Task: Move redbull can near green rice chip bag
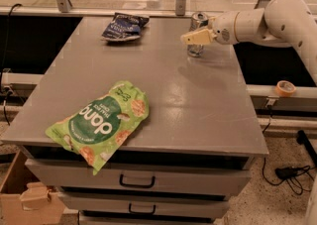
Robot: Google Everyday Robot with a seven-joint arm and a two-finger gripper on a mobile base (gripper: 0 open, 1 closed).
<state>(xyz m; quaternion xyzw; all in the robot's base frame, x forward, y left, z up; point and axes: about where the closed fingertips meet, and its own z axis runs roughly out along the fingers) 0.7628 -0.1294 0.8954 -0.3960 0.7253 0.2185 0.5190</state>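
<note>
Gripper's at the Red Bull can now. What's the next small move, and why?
Probably secure the grasp and lift the redbull can slightly off the table. The gripper sits at the can's mid-height, far right, while the green rice chip bag lies at the near left edge, well apart. Whether the can is already gripped, I cannot tell.
</note>
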